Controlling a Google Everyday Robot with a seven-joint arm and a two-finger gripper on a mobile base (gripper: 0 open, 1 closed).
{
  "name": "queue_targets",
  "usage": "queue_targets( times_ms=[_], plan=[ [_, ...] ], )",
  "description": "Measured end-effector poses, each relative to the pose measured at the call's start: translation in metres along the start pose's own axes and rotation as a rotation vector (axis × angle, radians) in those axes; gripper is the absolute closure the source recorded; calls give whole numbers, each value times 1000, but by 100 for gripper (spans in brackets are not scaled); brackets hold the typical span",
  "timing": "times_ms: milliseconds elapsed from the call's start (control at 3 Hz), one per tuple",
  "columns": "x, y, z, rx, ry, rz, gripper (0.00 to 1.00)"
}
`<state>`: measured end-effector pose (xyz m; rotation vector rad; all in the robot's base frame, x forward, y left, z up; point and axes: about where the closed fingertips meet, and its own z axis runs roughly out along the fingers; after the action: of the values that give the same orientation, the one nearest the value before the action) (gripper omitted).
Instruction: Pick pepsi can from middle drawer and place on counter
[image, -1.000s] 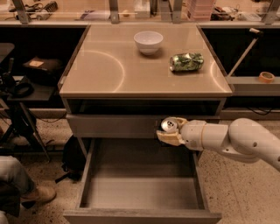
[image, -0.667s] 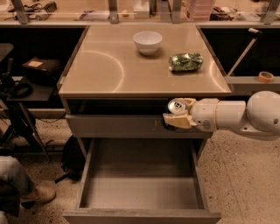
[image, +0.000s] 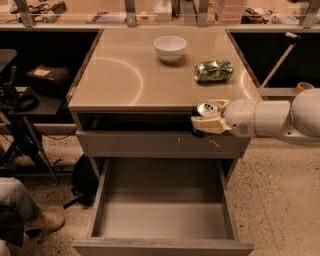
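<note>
My gripper (image: 209, 118) is shut on the pepsi can (image: 204, 111), a dark can with a silver lid. It holds the can upright at the counter's front right edge, at about counter height, above the open middle drawer (image: 162, 220). The drawer is pulled out at the bottom and its grey floor is bare. The beige counter (image: 125, 75) caps the grey cabinet. My white arm comes in from the right.
A white bowl (image: 170, 47) stands at the counter's back middle. A crushed green can (image: 214, 70) lies at the right, just behind my gripper. A scratched grey drawer face (image: 160, 144) sits under the counter. A person's leg and shoe (image: 30, 220) are at the lower left.
My gripper has risen with the pepsi can from in front of the scratched drawer face up to the counter's front edge.
</note>
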<state>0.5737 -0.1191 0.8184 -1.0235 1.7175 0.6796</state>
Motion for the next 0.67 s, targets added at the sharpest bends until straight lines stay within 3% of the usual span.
queue_targets(
  times_ms=[333,667],
  plan=[
    [-65,-19,-22,-22,13,-32,100],
    [-107,-35,-23,-91,86,-23,100]
  ],
)
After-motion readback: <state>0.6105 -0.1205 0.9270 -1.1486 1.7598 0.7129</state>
